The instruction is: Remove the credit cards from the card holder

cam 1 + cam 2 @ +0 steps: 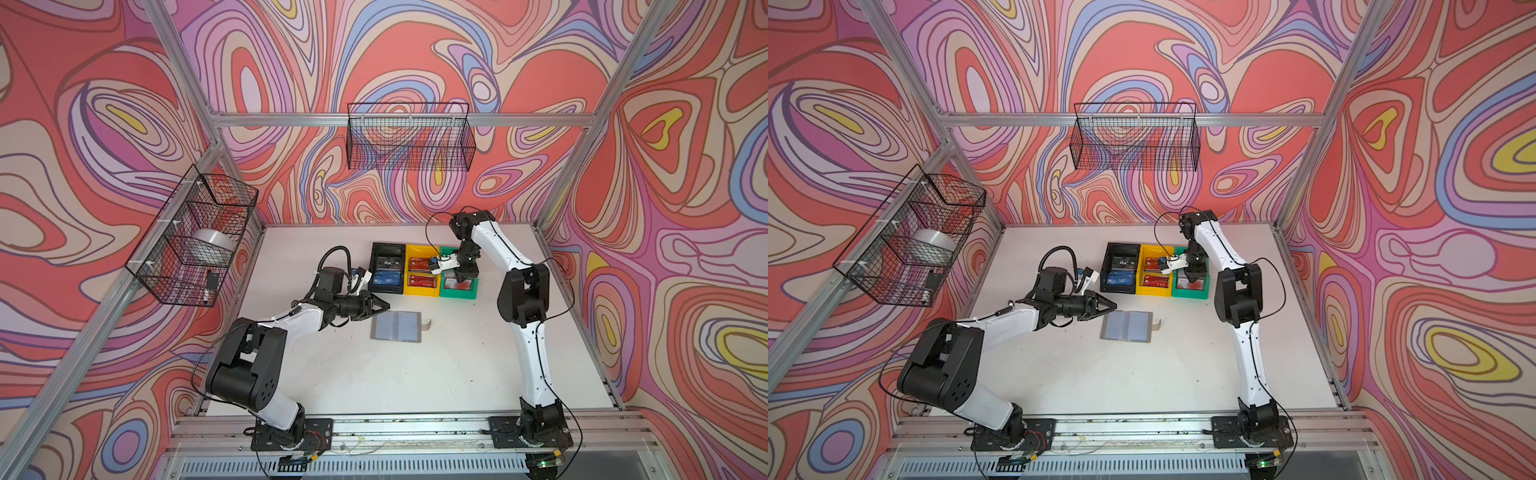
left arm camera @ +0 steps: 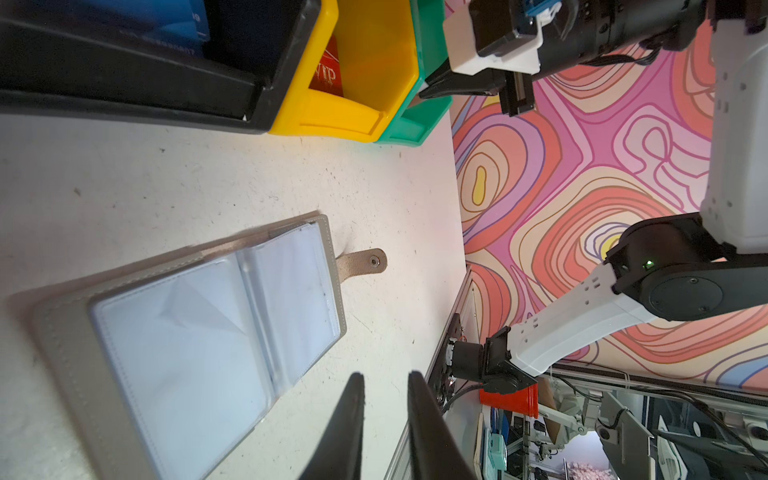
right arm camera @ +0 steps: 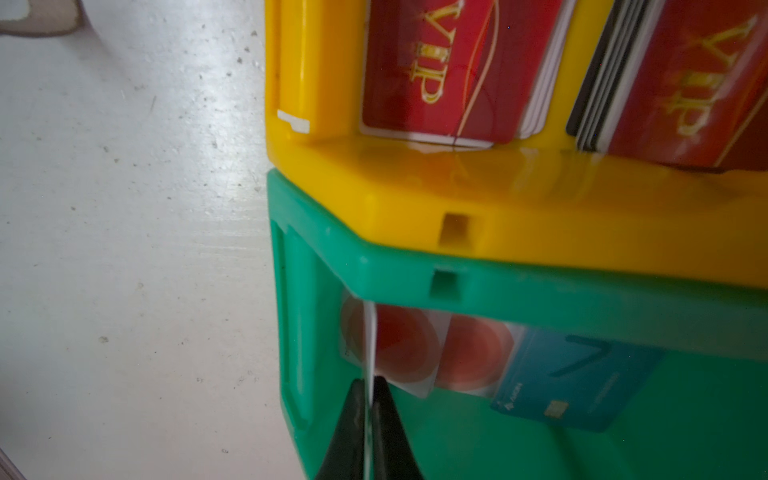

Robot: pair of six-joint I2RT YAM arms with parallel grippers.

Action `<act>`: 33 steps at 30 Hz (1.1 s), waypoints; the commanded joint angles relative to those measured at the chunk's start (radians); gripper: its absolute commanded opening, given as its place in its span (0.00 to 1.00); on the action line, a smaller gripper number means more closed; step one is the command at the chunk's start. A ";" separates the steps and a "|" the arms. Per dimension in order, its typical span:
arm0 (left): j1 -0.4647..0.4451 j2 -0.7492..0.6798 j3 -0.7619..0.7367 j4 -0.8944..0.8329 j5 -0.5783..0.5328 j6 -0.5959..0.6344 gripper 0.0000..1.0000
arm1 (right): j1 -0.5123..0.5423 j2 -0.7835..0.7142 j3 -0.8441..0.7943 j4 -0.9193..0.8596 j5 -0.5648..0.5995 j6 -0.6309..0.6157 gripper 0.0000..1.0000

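Both visible pockets of the holder (image 1: 396,327), open flat mid-table, look empty, so the task seems nearly done. The right gripper (image 3: 369,388) pinches a white card (image 3: 370,332) edge-on at the green bin (image 3: 540,286). The left gripper (image 2: 386,376), narrowly parted, holds nothing beside the holder. In the yellow bin (image 3: 415,187) the red cards (image 3: 436,70) read "VIP".

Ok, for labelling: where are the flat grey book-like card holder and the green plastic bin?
grey card holder (image 1: 396,326): in a top view, on its middle fold.
green plastic bin (image 3: 582,299): right wrist view, on its rim.
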 commanded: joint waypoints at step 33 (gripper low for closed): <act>0.027 -0.035 0.052 -0.151 -0.093 0.100 0.23 | -0.014 -0.230 -0.194 0.522 -0.147 0.301 0.14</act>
